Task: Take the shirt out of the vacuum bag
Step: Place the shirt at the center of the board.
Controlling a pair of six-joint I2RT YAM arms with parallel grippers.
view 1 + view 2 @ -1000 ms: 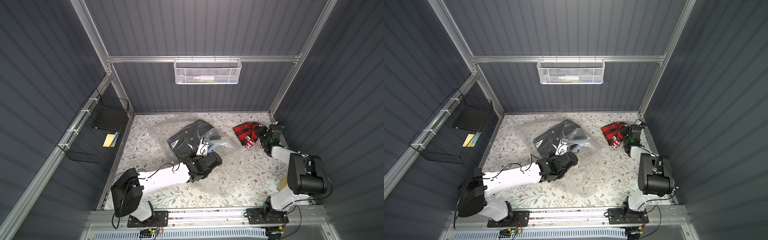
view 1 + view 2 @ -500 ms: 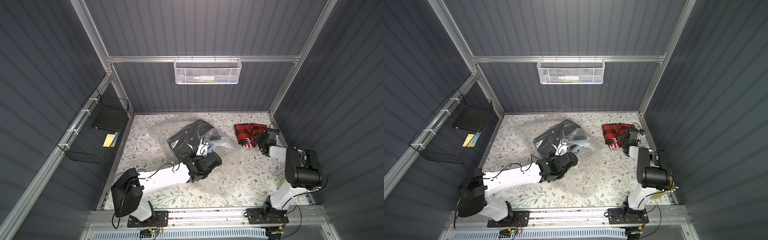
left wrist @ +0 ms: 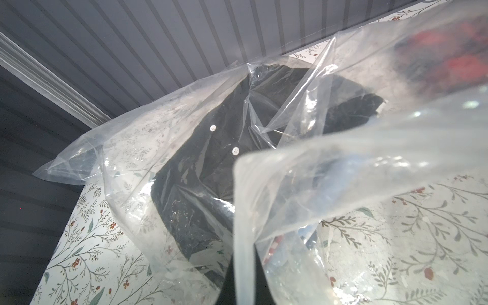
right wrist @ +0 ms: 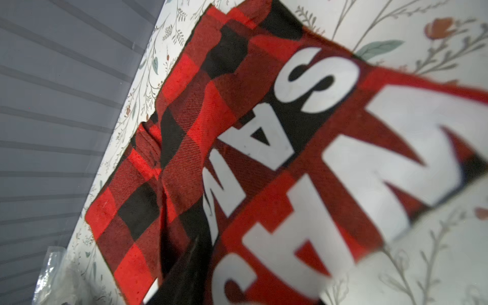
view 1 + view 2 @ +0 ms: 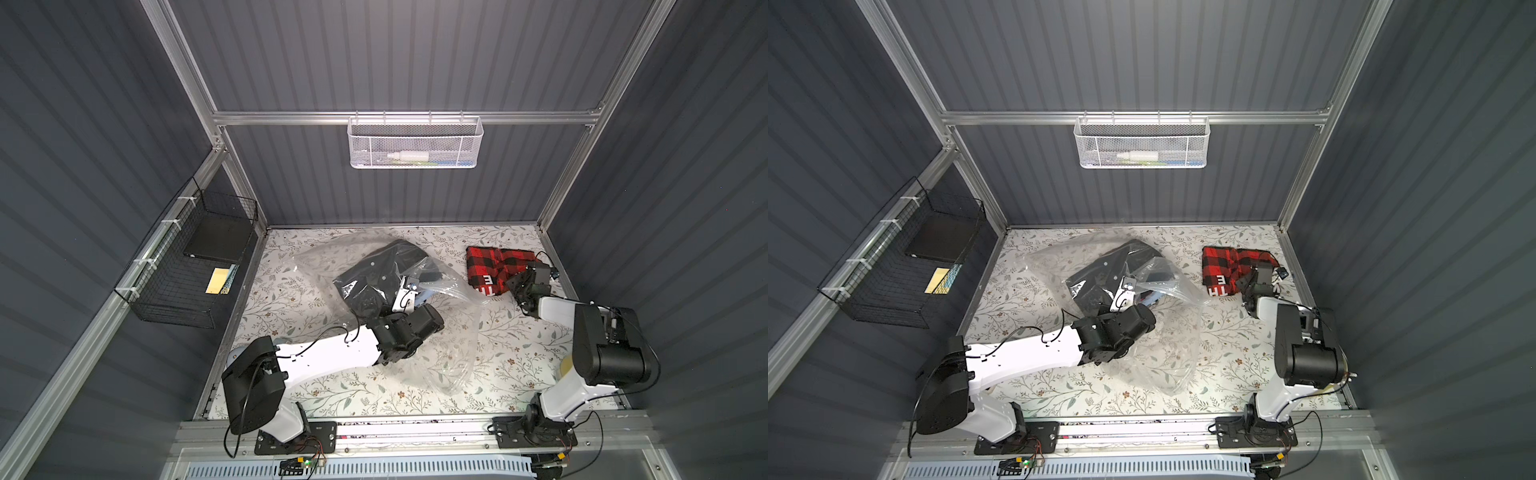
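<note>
1 red shirt [image 5: 494, 266] lies out on the desk. Left fingers [image 3: 229, 289] pinch the vacuum bag [image 5: 449, 357]; the right fingers are opening. The black shirt [image 5: 370, 274] probably comes next.

Front mat [image 5: 374, 405] open — vacuum bag [image 5: 324, 266] and plaid cloth [image 5: 492, 266] block behind.

Left wrist: clear crinkly plastic vacuum bag [image 3: 343, 163], near fold blurred. Right wrist: red-and-black plaid cloth with white lettering [image 4: 184, 132], words cut by frame edge, near part blurred. Both top views: white mesh wall basket [image 5: 451, 139], contents too small to tell.
</note>
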